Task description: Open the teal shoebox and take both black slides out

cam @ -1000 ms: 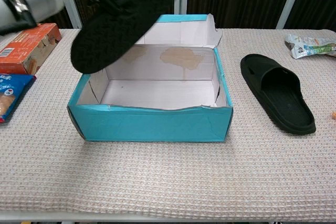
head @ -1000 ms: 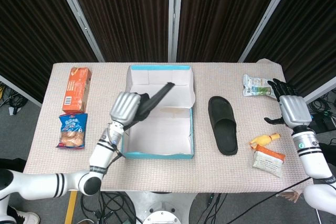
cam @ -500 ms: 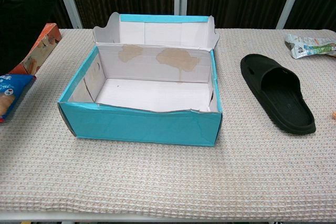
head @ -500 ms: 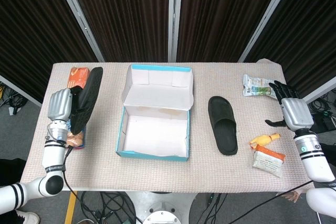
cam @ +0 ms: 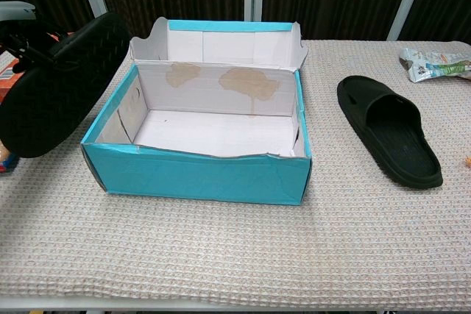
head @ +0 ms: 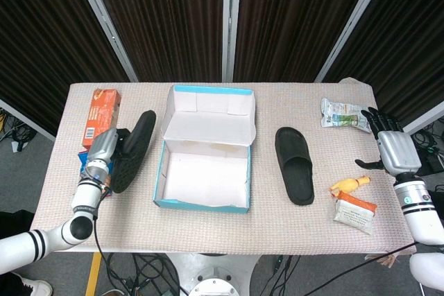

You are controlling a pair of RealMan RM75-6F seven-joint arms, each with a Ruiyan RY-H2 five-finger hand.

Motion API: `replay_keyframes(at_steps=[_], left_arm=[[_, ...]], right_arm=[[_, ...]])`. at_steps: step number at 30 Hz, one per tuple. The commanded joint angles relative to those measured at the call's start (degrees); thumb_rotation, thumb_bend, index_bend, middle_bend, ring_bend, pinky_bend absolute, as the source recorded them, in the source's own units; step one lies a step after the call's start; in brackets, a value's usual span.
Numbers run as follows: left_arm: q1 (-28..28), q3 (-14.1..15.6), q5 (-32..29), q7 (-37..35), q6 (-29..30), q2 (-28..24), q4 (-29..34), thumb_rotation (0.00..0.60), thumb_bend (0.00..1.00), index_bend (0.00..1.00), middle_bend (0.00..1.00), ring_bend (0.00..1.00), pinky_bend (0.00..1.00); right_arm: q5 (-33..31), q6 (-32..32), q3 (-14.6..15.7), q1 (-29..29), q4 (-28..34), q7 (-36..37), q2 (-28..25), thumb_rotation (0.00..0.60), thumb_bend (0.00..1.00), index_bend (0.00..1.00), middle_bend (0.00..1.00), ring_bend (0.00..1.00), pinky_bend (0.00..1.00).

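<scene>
Left robot hand (head: 104, 149) grips a black slide (head: 134, 150) beside the unlabelled teal shoebox (head: 203, 202); right robot hand (head: 390, 149) hangs slack.

The open shoebox (head: 206, 161) sits mid-table; one slide (head: 295, 164) lies to its right; the other slide (head: 134, 150), held by the left hand (head: 104, 149), is just left of it.

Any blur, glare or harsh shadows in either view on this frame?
Head view: evenly lit, sharp, no glare; soft shadow inside the shoebox. Chest view: sharp too, though the held slide close to the lens reads as a dark mass with little detail, and the left robot hand is mostly cut off at the edge.
</scene>
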State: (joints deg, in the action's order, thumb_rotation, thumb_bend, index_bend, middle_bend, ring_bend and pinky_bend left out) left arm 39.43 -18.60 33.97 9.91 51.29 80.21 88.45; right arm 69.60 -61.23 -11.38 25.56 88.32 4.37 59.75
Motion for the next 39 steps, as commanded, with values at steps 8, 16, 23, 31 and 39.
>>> replay_keyframes(at_steps=[8, 16, 23, 31, 39], left_arm=[[1.2, 0.0, -1.0, -3.2, -3.6, -2.5, 2.3, 0.600, 0.03, 0.11, 0.25, 0.28, 0.63], [-2.4, 1.4, 6.1, -2.1, 9.5, -3.3, 5.3, 0.600, 0.00, 0.08, 0.10, 0.03, 0.27], [-9.3, 5.7, 17.3, -0.5, 23.4, -6.3, 4.1, 0.600, 0.00, 0.09, 0.10, 0.03, 0.24], [-19.0, 15.6, 32.1, -8.3, 28.6, -11.0, -2.7, 0.600, 0.00, 0.14, 0.11, 0.03, 0.18], [-26.8, 19.2, 37.3, -11.4, 34.7, -11.9, -3.5, 0.600, 0.00, 0.14, 0.11, 0.03, 0.17]], right_arm=[[0.0, 0.1, 0.1, -0.4, -0.6, 0.6, 0.2, 0.600, 0.00, 0.00, 0.00, 0.00, 0.00], [0.7, -0.9, 0.6, -1.4, -0.6, 1.2, 0.3, 0.600, 0.00, 0.00, 0.00, 0.00, 0.00], [6.1, -6.4, 3.6, -6.4, 1.2, 6.6, -0.8, 0.600, 0.10, 0.00, 0.00, 0.00, 0.00], [14.9, -18.8, 8.0, -14.7, -0.6, 16.3, 0.6, 0.600, 0.15, 0.00, 0.00, 0.00, 0.00], [17.6, -23.5, 9.6, -18.3, -0.2, 16.1, 1.4, 0.600, 0.15, 0.00, 0.00, 0.00, 0.00]])
